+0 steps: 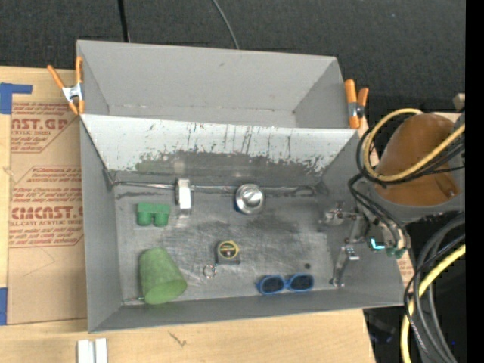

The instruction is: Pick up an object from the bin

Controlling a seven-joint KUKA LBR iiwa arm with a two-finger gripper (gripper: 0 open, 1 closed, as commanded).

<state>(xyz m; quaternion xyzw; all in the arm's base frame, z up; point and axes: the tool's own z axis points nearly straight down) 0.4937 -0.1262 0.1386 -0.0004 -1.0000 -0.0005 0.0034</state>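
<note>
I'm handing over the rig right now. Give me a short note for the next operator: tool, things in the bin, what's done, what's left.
The tool is low at the right side of the bin, close to the right wall; I see nothing held.
Nearest thing: blue sunglasses at the front, to the tool's left and apart from it.
Also: tape measure mid-floor, silver ball and white block by the back wall, green block at left, green cup at front left.
Done: nothing picked yet.
Left: close on one thing and lift it out.
</note>
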